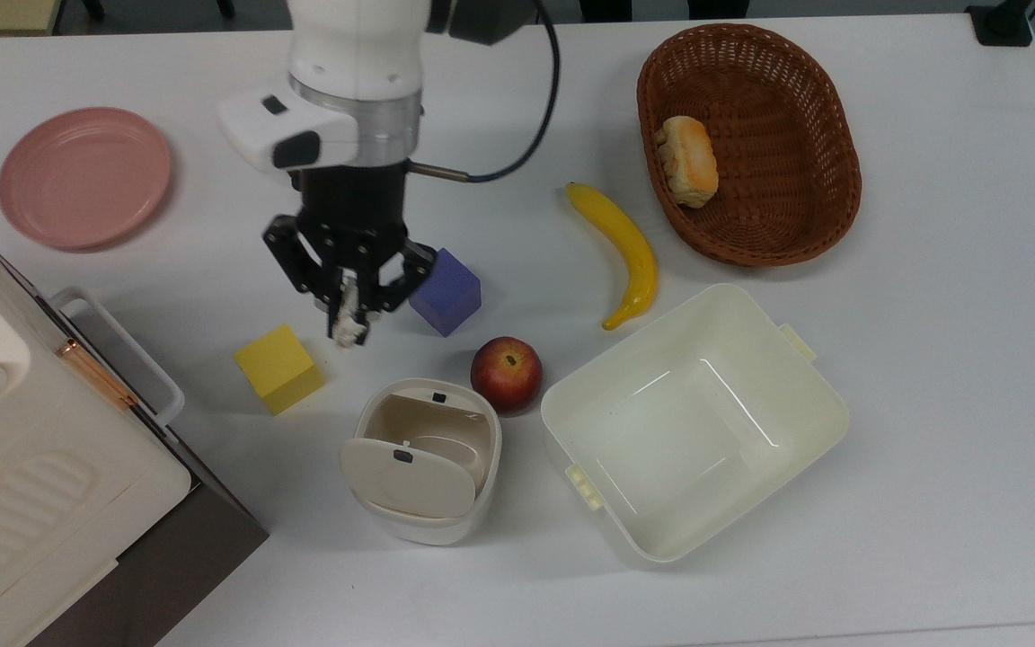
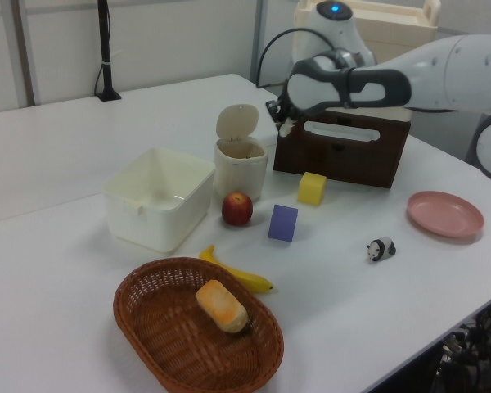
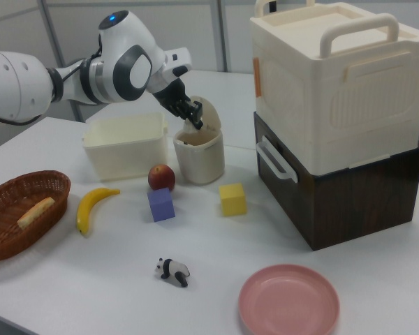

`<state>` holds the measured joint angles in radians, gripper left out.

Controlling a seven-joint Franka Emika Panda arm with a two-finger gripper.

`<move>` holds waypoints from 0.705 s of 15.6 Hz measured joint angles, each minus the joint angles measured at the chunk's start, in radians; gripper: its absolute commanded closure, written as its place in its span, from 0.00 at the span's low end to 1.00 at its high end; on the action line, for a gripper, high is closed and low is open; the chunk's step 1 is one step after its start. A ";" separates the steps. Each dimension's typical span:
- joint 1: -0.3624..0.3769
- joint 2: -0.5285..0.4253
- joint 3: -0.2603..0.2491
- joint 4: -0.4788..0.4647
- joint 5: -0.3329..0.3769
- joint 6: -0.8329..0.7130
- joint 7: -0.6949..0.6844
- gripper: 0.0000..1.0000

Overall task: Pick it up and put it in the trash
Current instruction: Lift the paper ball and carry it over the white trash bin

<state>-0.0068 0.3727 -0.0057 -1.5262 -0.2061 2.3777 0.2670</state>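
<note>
The gripper (image 1: 349, 316) hangs above the table (image 1: 931, 359), fingers pinched on the paper ball (image 1: 347, 325), up and just short of the open trash bin (image 1: 423, 463), near the yellow cube (image 1: 278, 367).

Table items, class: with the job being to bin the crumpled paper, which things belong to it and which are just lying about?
In the job:
crumpled white paper ball
gripper, shut on it
round cream swing-lid bin

Lying about:
red apple
purple cube
yellow cube
yellow banana
brown wicker basket
rectangular cream tub
pink plate
panda figurine
</note>
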 measured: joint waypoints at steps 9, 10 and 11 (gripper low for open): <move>0.029 0.146 0.002 0.103 0.000 0.180 0.000 0.76; 0.029 0.158 0.002 0.104 0.000 0.194 0.000 0.76; 0.029 0.168 0.002 0.104 0.000 0.200 0.000 0.76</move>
<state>0.0222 0.5412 -0.0039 -1.4217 -0.2065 2.5779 0.2671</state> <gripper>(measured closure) 0.758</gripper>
